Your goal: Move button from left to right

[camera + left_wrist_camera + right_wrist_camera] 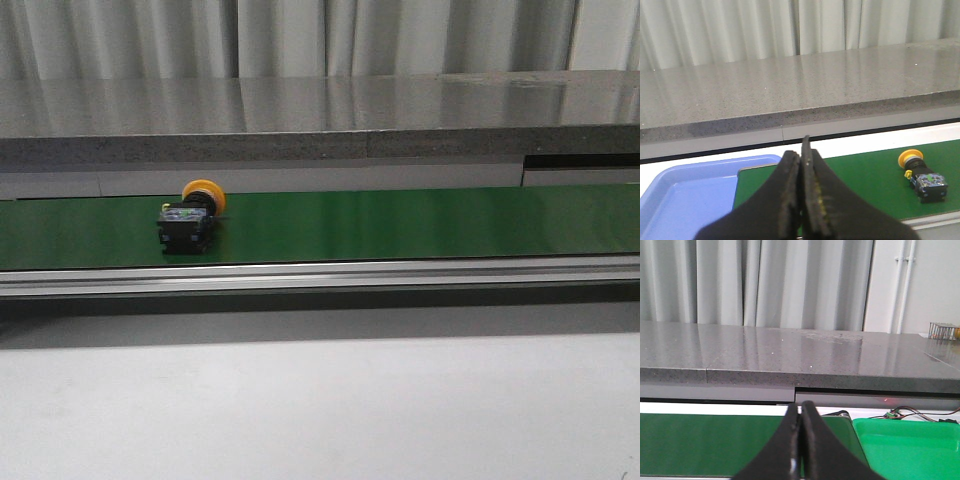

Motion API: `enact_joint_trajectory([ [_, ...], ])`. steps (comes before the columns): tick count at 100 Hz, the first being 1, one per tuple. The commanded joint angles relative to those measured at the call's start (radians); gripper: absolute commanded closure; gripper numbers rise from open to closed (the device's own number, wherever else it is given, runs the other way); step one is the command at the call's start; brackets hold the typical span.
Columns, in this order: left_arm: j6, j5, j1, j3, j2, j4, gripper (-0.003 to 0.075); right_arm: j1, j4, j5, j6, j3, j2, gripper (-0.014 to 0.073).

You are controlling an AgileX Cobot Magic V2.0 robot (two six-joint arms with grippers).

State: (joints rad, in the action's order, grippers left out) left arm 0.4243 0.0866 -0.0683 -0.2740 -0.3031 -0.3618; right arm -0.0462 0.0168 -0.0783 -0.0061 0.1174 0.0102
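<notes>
Both the left gripper (801, 165) and the right gripper (801, 422) have their jaws pressed together on nothing, while the button (188, 218) lies on its side at left of centre in the front view on the green belt (420, 222), cap toward the far edge, black body nearer, long axis across the belt.

a green belt (400, 225) runs across in front of a grey stone counter (300, 120); the button (190, 218) lies on the belt's left part.
</notes>
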Motion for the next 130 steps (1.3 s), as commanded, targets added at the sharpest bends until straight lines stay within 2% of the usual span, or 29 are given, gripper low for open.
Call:
enact_joint_trajectory([
  [1,-0.004,-0.075,-0.01,-0.027,-0.006,-0.011,0.0739,-0.003,-0.022,-0.017,-0.002,0.104,-0.064,0.0701],
  [19,-0.004,-0.075,-0.01,-0.027,-0.006,-0.011,0.0739,-0.003,-0.107,-0.188,-0.002,0.278,-0.25,0.0701],
  [48,-0.004,-0.075,-0.01,-0.027,-0.006,-0.011,0.0739,-0.003,-0.13,-0.522,-0.002,0.555,-0.612,0.0701],
  [66,-0.004,-0.075,-0.01,-0.027,-0.006,-0.011,0.0739,-0.003,-0.134,-0.559,-0.002,0.637,-0.78,0.0701],
  [81,-0.004,-0.075,-0.01,-0.027,-0.006,-0.011,0.0739,-0.003,-0.147,-0.555,-0.002,0.651,-0.843,0.0692],
  [91,-0.004,-0.075,-0.01,-0.027,-0.006,-0.011,0.0739,-0.003,-0.179,-0.558,-0.002,0.651,-0.869,0.0588],
  [98,-0.004,-0.075,-0.01,-0.027,-0.006,-0.011,0.0739,-0.003,-0.19,-0.56,-0.002,0.651,-0.877,0.0437],
  [104,-0.004,-0.075,-0.01,-0.027,-0.006,-0.011,0.0739,-0.003,-0.19,-0.56,-0.002,0.651,-0.878,0.0255],
  [105,-0.004,-0.075,-0.01,-0.027,-0.006,-0.011,0.0739,-0.003,-0.19,-0.56,-0.002,0.651,-0.878,0.0255],
  [108,-0.004,-0.075,-0.01,-0.027,-0.006,-0.011,0.0739,-0.003,-0.19,-0.56,-0.002,0.651,-0.878,0.0174],
  [113,-0.004,-0.075,-0.01,-0.027,-0.006,-0.011,0.0739,-0.003,-0.197,-0.56,-0.002,0.651,-0.878,0.0086],
  [120,-0.004,-0.075,-0.01,-0.027,-0.006,-0.011,0.0739,-0.003,-0.21,-0.547,-0.002,0.651,-0.878,0.0029],
  [130,-0.004,-0.075,-0.01,-0.027,-0.006,-0.011,0.0739,-0.003,-0.255,-0.528,-0.005,0.651,-0.878,0.0034],
])
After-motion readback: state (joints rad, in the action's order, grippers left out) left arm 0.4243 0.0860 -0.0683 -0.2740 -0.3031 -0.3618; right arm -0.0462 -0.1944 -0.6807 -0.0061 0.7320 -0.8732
